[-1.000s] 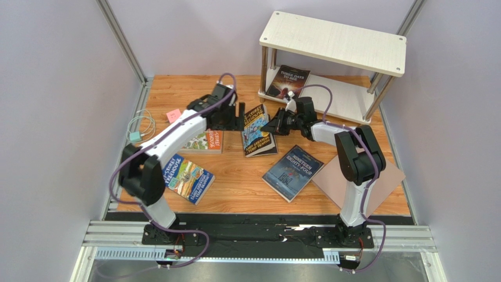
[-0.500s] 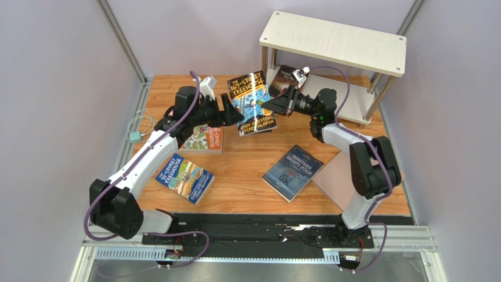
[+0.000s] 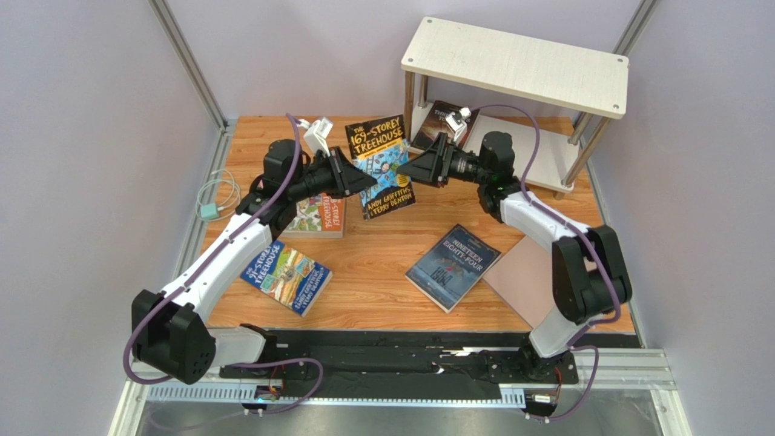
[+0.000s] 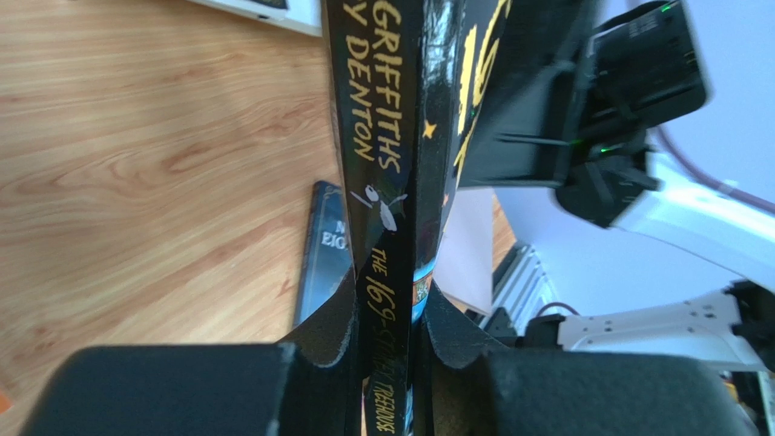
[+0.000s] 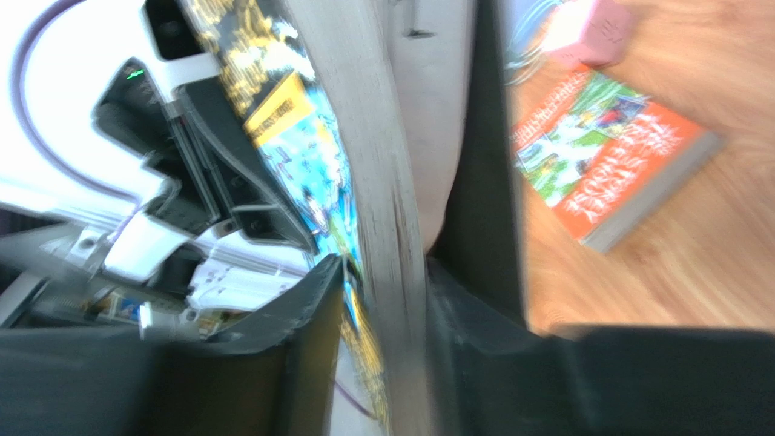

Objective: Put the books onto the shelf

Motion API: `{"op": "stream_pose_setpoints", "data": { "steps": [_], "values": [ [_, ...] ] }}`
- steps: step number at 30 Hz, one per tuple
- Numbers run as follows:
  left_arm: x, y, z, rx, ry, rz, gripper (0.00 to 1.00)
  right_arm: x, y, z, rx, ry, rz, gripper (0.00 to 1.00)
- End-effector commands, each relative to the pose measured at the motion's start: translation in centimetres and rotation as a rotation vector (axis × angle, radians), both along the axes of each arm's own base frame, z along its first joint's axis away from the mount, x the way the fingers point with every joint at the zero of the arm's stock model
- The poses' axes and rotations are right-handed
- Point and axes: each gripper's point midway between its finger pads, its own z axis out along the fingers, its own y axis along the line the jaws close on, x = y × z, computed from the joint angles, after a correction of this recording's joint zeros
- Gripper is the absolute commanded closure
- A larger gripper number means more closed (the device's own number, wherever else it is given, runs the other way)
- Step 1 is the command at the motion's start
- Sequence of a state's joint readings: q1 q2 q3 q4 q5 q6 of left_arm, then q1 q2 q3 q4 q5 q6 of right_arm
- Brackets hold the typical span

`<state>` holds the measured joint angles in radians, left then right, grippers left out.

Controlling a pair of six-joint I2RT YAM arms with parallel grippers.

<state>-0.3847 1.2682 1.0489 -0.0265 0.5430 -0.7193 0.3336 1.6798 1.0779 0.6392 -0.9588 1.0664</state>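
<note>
1. Hanging tilted in the air above the table (image 3: 373,259), short of the shelf (image 3: 514,64), the Treehouse book (image 3: 380,168) sits between both claws.
2. The left gripper (image 3: 357,177) pinches its spine edge. That bite is narrow, so the thin paperback could pivot or slide out.
3. The right gripper (image 3: 411,173) flanks the page edge; I cannot tell whether it presses or has slackened. A loose hold on both sides would drop the book, while opposing pulls would bend the cover.
4. Going in, it could clip a shelf leg or the dark brown book (image 3: 446,118) on the lower board.
</note>
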Motion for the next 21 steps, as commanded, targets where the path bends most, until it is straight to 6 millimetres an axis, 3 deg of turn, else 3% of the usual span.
{"op": "stream_pose_setpoints", "data": {
  "steps": [1, 2, 4, 8, 10, 16, 21],
  "values": [
    [1.2, 1.7, 4.5, 0.026, -0.151, 0.091, 1.0, 0.5, -2.5, -0.3, -0.303, -0.133, -0.203, 0.0],
    [1.1, 1.6, 4.7, 0.025, -0.156, 0.084, 1.0, 0.3, -3.0, -0.9, -0.322, -0.126, -0.215, 0.0],
    [0.7, 1.2, 5.1, 0.007, -0.165, 0.049, 1.0, -0.2, -3.6, -0.2, -0.298, -0.132, -0.208, 0.0],
    [-0.1, -0.3, 7.0, -0.064, -0.231, -0.061, 1.0, -1.0, -3.1, -0.4, -0.219, -0.128, -0.145, 0.0],
    [-0.8, -1.1, 7.5, -0.09, -0.24, -0.139, 1.0, -1.5, -2.7, -1.6, -0.191, -0.078, -0.111, 0.0],
    [-2.1, -1.8, 9.2, -0.13, -0.305, -0.238, 1.0, -1.6, -2.4, -2.7, -0.154, -0.076, -0.091, 0.0],
    [-1.9, -2.5, 8.8, -0.146, -0.277, -0.279, 1.0, -1.9, -2.2, -2.3, -0.102, -0.085, -0.077, 0.01]
  ]
}}
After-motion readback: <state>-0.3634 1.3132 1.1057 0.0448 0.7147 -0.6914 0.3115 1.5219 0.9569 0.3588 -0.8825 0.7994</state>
